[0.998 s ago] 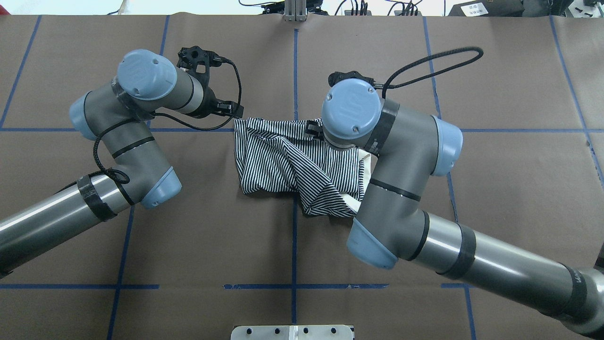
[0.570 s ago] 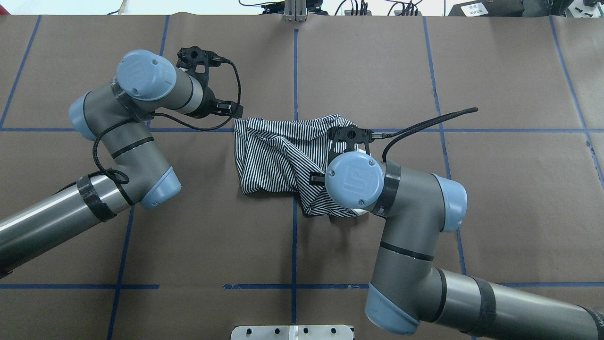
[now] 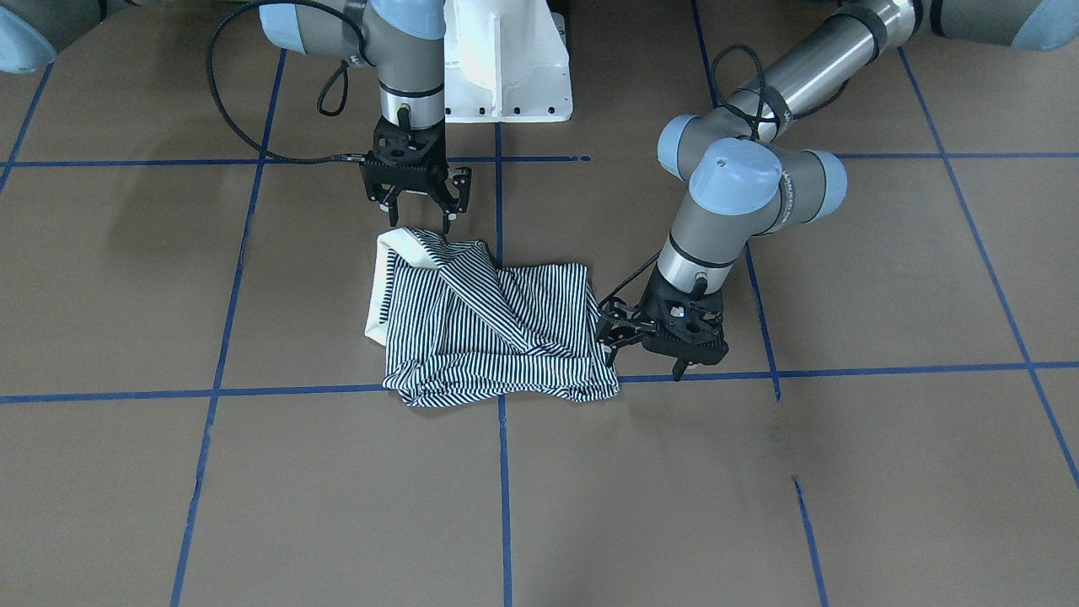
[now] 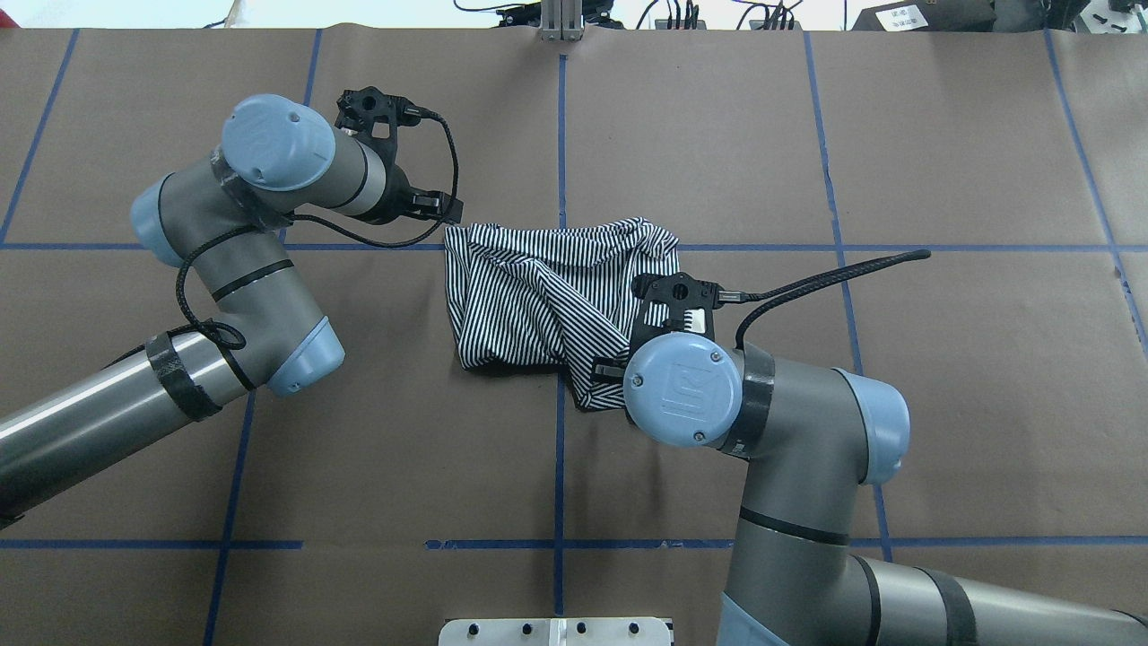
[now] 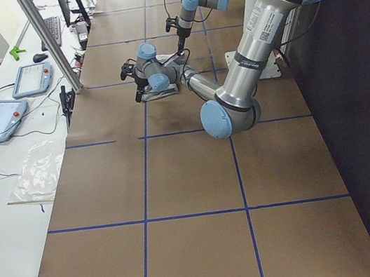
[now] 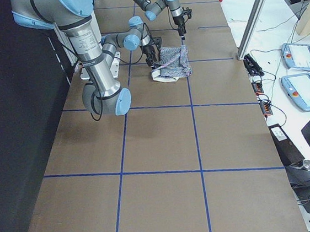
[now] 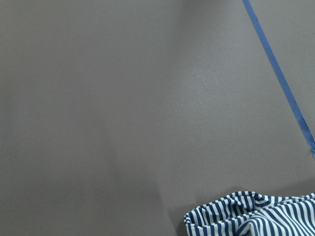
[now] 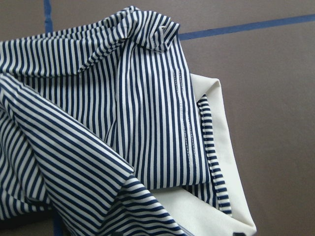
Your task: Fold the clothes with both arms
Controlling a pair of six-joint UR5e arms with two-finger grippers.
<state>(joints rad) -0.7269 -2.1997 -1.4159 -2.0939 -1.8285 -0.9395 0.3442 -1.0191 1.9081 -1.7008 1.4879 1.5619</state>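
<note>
Hanging just beside the polo shirt's (image 4: 529, 296) left edge, the left hand (image 4: 441, 208) is open and grips nothing. The shirt lies bunched on the worktop (image 4: 942, 404). Over its cream right edge the right hand (image 3: 419, 217) hovers spread, empty, likely choosing 1 fresh hold.

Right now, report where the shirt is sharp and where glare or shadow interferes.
Right wrist view: striped shirt crisp, evenly lit. Left wrist view: only its corner shows, at the bottom edge. Front-facing view: white pedestal base looks overexposed; soft shadows on the table. Side views: shirt too small for detail.
</note>
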